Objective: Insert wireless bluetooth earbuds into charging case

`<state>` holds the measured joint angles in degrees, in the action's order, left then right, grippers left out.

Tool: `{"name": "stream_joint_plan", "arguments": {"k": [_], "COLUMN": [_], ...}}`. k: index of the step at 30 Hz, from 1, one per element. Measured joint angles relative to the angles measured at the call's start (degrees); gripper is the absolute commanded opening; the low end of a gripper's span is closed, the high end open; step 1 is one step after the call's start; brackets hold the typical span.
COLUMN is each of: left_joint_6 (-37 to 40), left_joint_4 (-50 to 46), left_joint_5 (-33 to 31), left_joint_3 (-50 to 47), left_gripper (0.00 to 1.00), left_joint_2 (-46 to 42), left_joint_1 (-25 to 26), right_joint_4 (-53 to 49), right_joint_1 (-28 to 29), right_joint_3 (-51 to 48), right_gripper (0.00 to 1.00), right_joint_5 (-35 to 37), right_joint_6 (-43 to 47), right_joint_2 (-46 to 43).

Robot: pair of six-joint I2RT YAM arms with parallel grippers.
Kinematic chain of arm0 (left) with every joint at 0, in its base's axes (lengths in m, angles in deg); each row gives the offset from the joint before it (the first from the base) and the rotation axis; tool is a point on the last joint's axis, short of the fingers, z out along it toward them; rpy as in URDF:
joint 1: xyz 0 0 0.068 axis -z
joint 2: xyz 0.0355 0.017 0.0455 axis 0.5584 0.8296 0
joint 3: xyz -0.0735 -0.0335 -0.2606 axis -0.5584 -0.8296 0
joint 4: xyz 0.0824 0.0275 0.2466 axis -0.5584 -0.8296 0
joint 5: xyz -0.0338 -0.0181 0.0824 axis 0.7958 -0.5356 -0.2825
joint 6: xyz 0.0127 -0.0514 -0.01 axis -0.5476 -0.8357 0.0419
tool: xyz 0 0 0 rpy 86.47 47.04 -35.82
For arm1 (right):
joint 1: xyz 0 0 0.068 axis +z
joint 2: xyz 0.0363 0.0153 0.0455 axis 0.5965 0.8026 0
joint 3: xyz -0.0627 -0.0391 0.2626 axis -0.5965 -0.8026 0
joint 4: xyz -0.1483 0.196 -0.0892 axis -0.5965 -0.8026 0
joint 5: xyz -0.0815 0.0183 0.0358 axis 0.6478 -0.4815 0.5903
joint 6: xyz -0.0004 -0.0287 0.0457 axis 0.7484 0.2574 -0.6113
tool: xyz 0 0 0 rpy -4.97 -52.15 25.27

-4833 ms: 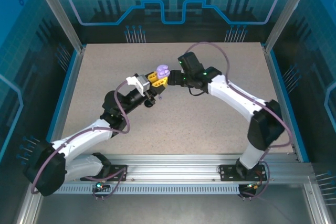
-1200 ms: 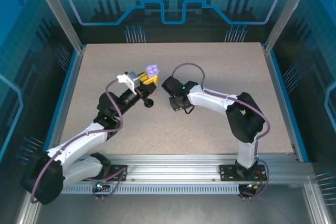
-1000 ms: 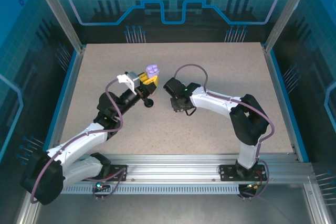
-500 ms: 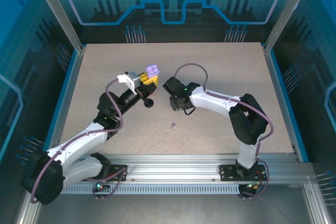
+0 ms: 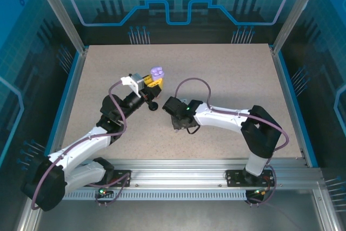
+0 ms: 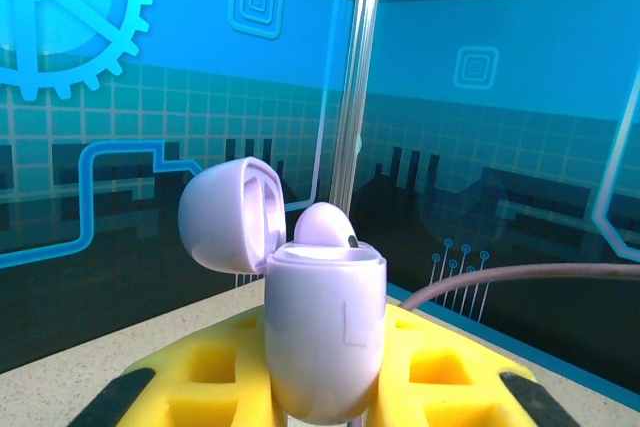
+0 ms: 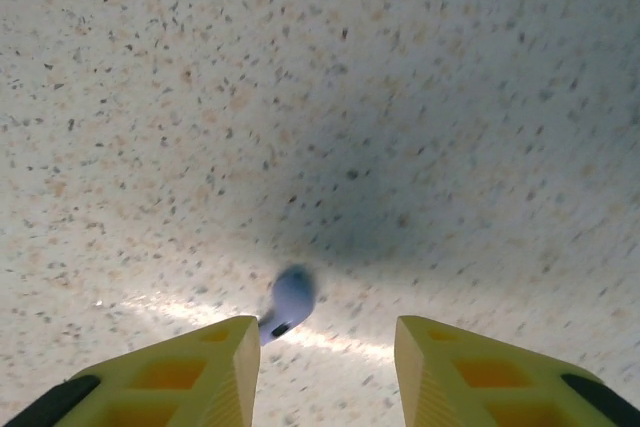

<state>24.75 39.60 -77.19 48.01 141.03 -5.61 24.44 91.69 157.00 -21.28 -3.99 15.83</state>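
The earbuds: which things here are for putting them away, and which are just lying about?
For the job:
- lavender charging case, lid open, clamped in the left pincer
- seated lavender earbud, in the case
- loose lavender earbud, on the table by the open right pincer

Just there:
- speckled table
- purple cable
- blue patterned wall

You have bare counter point(image 5: 232, 74) from 12 round to 4 o'clock and at 9. Near centre, the left gripper point(image 5: 153, 83), clamping the open case point(image 5: 157, 72), stands at 11 o'clock of the right gripper point(image 7: 325, 352), whose parted fingers straddle an earbud point(image 7: 291, 297).
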Motion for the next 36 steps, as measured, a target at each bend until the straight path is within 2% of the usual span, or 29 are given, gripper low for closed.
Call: {"name": "stream_joint_plan", "arguments": {"k": [8, 14, 26, 36], "left_joint_6": [-0.02, -0.02, 0.00, 0.00], "left_joint_4": [-0.02, -0.02, -0.02, 0.00], "left_joint_5": [0.00, 0.00, 0.00, -0.02], "left_joint_3": [0.00, 0.00, 0.00, 0.00], "left_gripper": [0.00, 0.00, 0.00, 0.00], "left_joint_2": [-1.09, -1.33, -1.53, -1.81], "left_joint_1": [0.00, 0.00, 0.00, 0.00], "right_joint_4": [-2.38, -3.32, -3.69, -3.61], "right_joint_1": [1.40, 2.10, 2.32, 2.32], "right_joint_3": [0.98, 3.78, 5.68, 5.49], "right_gripper": [0.42, 0.42, 0.37, 0.37], "right_joint_5": [1.38, 1.57, 1.53, 1.53], "right_joint_6": [-11.87, -16.02, -17.88, -15.26], "right_joint_2": [4.61, 8.92, 11.91, 11.80]}}
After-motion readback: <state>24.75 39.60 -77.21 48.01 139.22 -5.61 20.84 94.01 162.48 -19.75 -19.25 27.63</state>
